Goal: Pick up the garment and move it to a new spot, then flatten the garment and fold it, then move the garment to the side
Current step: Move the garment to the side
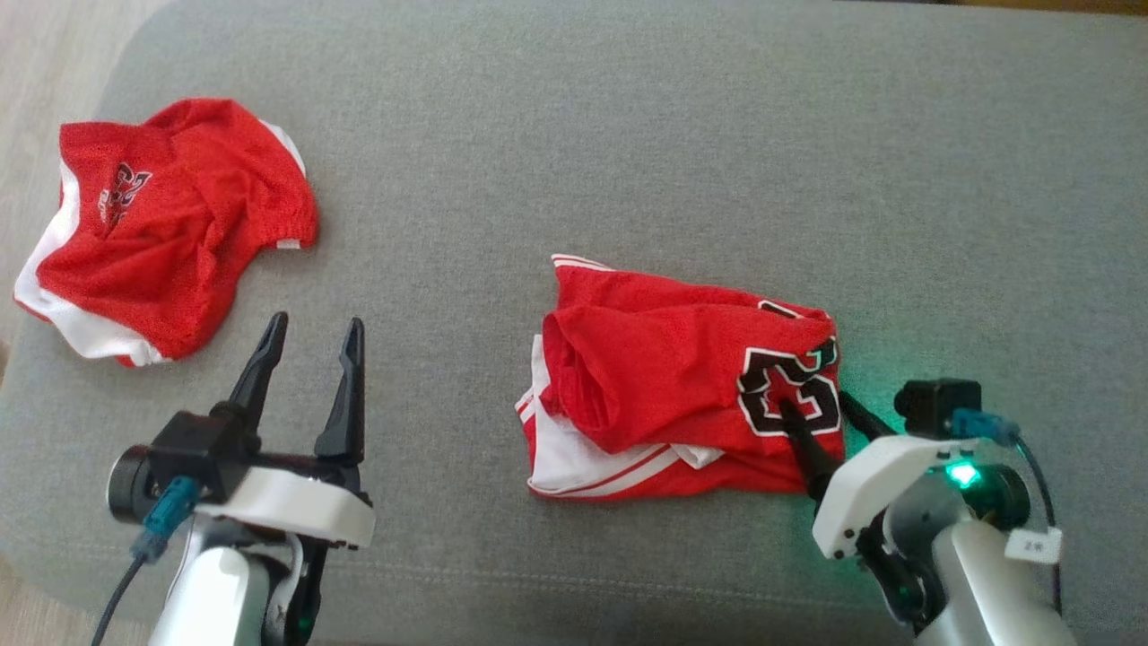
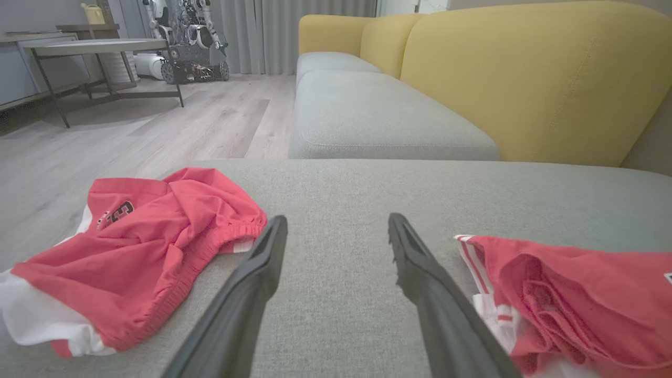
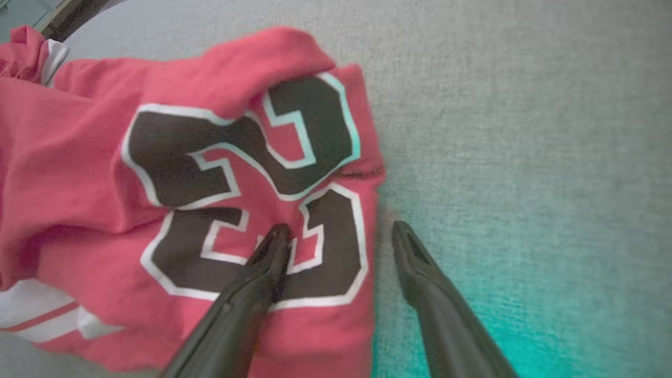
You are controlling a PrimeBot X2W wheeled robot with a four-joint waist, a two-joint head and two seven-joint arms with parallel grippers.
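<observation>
A red garment (image 1: 682, 386) with a black and white number lies loosely folded on the grey cushion (image 1: 628, 135), right of centre. My right gripper (image 1: 818, 404) is open and low over its right edge. In the right wrist view that gripper (image 3: 340, 230) has one finger on the garment's (image 3: 157, 173) number and the other over bare cushion just past the hem. My left gripper (image 1: 314, 327) stands open over bare cushion at the lower left, holding nothing. From the left wrist, the left gripper (image 2: 337, 219) points between the folded garment (image 2: 567, 294) and a second red piece.
A second red and white garment (image 1: 170, 224) lies crumpled near the cushion's left edge, also in the left wrist view (image 2: 157, 247). Beyond are the yellow sofa back (image 2: 525, 79), wooden floor (image 2: 157, 126), a low table (image 2: 94, 47) and another machine (image 2: 189, 37).
</observation>
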